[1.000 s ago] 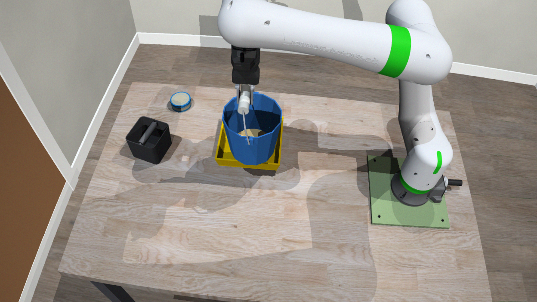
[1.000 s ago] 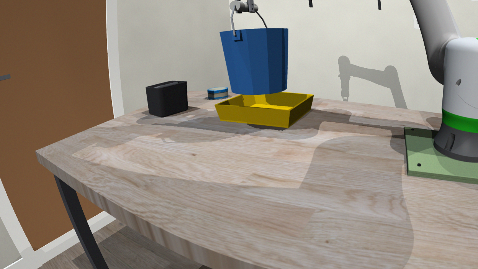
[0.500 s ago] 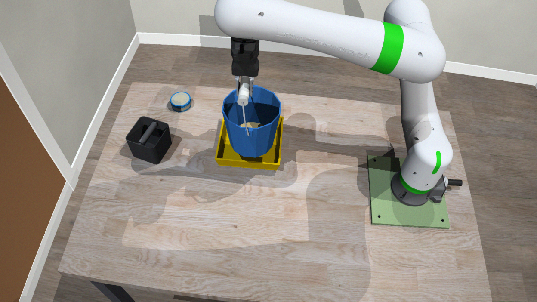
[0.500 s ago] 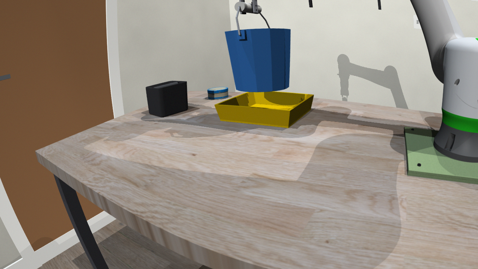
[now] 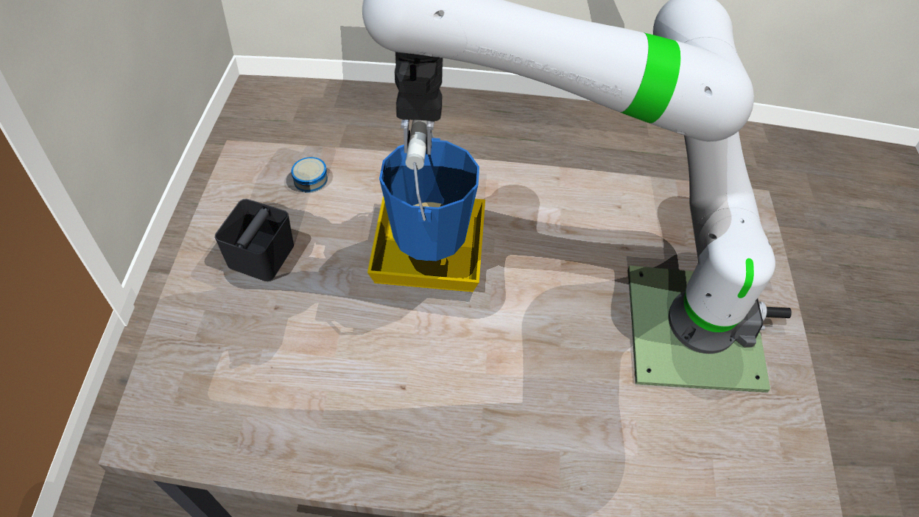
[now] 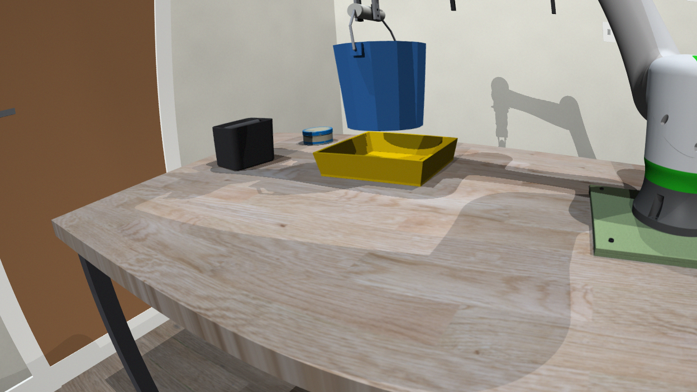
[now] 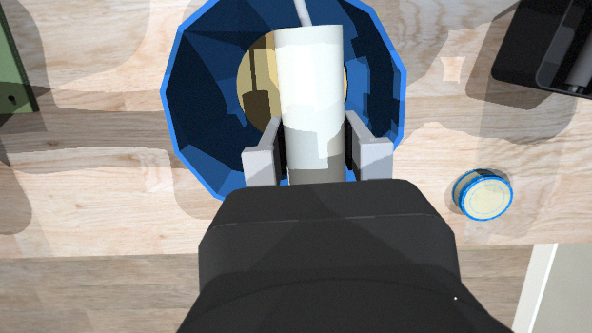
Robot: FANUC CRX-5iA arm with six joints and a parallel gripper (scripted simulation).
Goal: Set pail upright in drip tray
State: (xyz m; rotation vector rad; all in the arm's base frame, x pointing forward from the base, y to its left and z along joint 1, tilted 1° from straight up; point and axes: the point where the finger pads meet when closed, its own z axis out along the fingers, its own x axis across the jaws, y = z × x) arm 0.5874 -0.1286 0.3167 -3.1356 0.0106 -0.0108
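The blue pail (image 5: 428, 224) (image 6: 385, 87) (image 7: 200, 95) hangs upright by its wire handle, with a round tan thing (image 7: 257, 71) inside at its bottom. My gripper (image 5: 418, 138) (image 6: 366, 11) (image 7: 313, 132) is shut on the pail's white handle grip (image 5: 414, 154) (image 7: 311, 86). The yellow drip tray (image 5: 424, 282) (image 6: 370, 168) lies on the table below the pail. In the exterior view the pail's base is above the tray's rim, with a gap to the tray's floor. Most of the tray is hidden under the pail in the wrist view.
A black open box with a bar (image 5: 253, 241) (image 6: 243, 143) (image 7: 528, 52) stands left of the tray in the top view. A round blue-rimmed tin (image 5: 309, 174) (image 6: 318, 135) (image 7: 484, 196) is behind it. The green base plate (image 5: 661, 359) (image 6: 633, 248) is at the right.
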